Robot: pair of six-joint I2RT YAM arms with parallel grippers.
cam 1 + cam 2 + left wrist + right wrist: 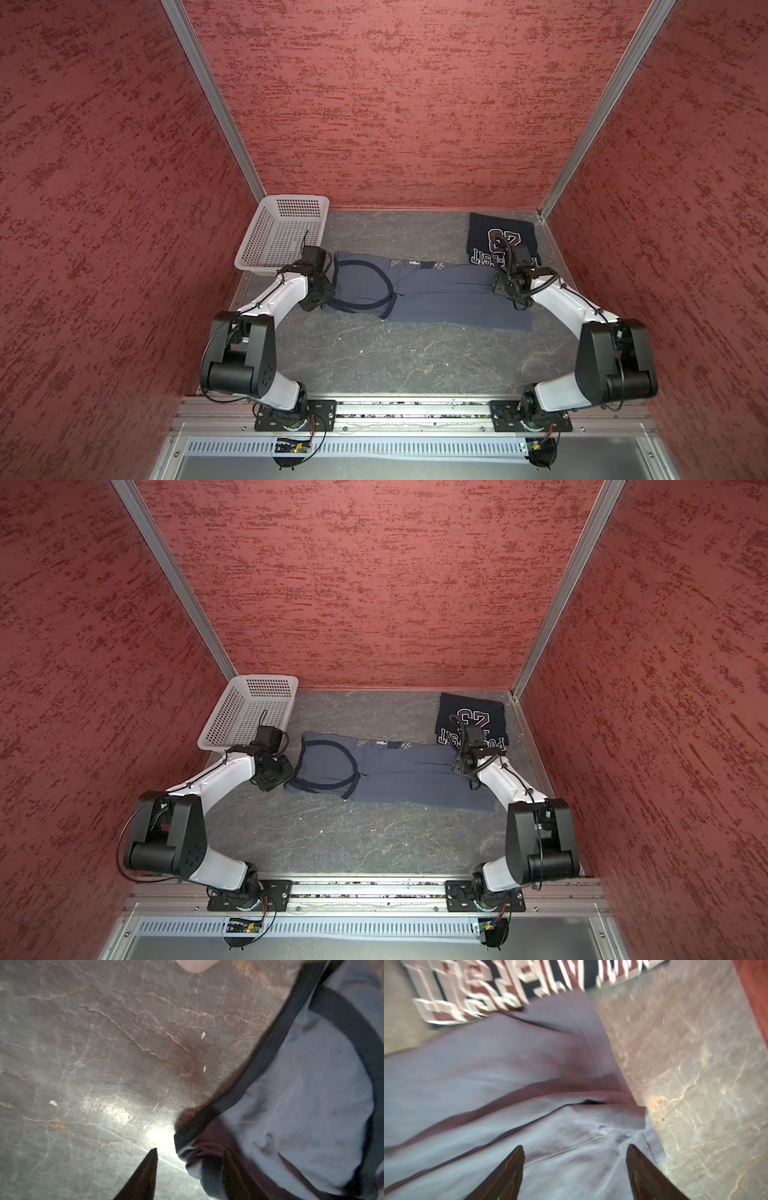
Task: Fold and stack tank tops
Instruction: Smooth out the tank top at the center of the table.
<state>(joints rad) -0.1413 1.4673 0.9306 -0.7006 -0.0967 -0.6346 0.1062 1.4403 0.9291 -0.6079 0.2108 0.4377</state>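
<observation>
Twin overhead views, two downward wrist close-ups

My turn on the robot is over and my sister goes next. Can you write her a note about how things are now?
Left gripper: open, at the strap end of the blue-grey tank top.
Right gripper: open over its hem end.
Navy tank top: folded, far right corner. White basket: far left.
Done: navy one folded; blue-grey one folded into a long strip.
Left to do: fold the strip across, stack it on the navy one.
</observation>
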